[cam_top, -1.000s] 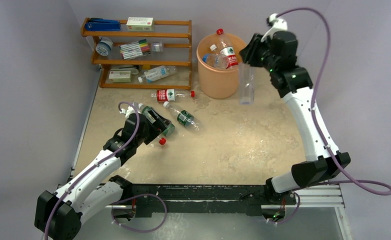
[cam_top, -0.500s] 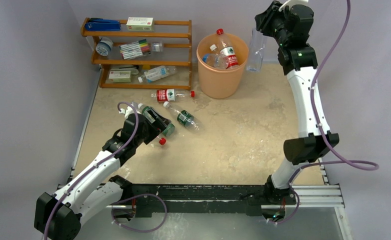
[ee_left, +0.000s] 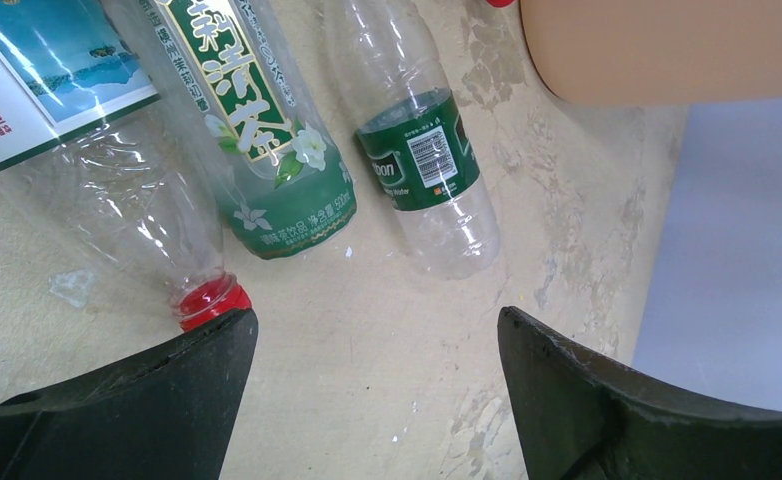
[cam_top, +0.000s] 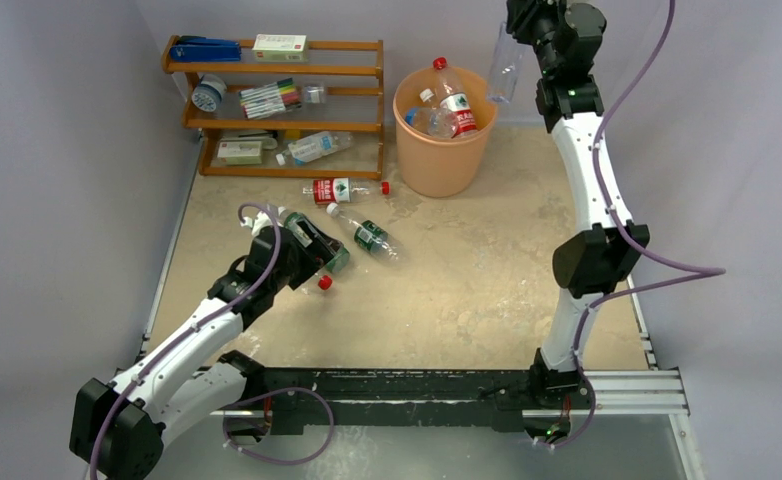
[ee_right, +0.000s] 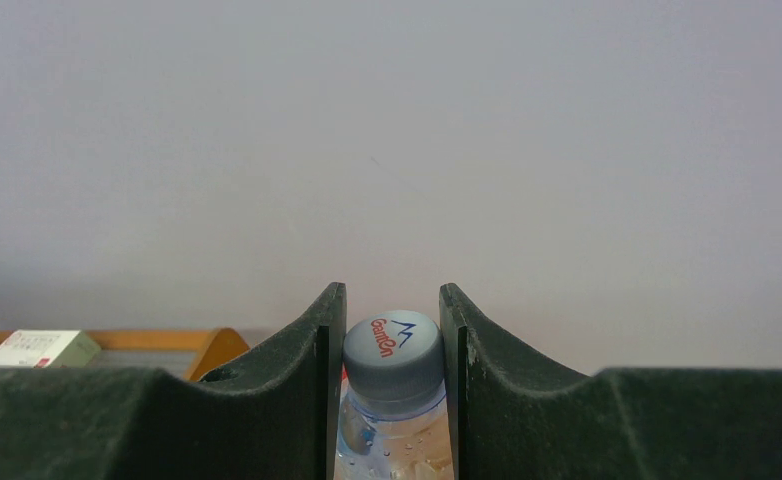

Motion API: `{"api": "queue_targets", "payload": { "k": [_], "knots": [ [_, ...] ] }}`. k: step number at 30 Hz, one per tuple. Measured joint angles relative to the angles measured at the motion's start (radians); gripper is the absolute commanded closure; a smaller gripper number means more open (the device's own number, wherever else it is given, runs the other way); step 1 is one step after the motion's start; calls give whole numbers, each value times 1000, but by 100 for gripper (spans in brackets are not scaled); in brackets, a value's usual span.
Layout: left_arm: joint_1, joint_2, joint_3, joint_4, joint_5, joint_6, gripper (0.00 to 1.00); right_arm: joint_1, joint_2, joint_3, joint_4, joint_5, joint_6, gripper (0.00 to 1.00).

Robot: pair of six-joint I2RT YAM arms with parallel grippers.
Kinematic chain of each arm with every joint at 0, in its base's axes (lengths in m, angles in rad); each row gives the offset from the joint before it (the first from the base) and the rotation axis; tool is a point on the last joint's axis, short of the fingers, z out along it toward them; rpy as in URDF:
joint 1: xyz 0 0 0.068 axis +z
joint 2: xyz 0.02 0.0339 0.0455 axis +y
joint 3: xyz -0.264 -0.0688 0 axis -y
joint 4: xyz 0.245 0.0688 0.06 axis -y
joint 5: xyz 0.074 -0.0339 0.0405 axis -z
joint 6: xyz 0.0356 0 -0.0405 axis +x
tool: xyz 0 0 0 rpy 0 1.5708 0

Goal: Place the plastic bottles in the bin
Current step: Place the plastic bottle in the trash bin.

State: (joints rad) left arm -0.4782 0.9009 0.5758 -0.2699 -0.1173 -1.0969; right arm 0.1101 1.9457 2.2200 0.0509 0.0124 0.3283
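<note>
Your right gripper (ee_right: pixel 392 292) pinches a clear bottle (cam_top: pixel 505 65) by its cap, top of the frame, just right of the orange bin (cam_top: pixel 437 165). Your left gripper (ee_left: pixel 377 330) is wide open and empty, over a green tea bottle (ee_left: pixel 267 150).

The grey-blue cap (ee_right: pixel 392 350) reads roughly "Ganten"; the green-labelled bottle (ee_left: pixel 267 150) shows "清茶" in white.

Orange bin (cam_top: pixel 435 160) holding bottles (cam_top: pixel 455 108), clear bottle (cam_top: pixel 505 66) aloft nearby
</note>
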Motion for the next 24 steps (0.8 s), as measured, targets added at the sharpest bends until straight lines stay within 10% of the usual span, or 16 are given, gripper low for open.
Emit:
{"api": "queue_targets", "payload": {
  "k": [24],
  "knots": [
    [0, 20, 0, -1, 3, 17, 10, 99, 196, -177, 266, 86, -150, 71]
  ]
}}
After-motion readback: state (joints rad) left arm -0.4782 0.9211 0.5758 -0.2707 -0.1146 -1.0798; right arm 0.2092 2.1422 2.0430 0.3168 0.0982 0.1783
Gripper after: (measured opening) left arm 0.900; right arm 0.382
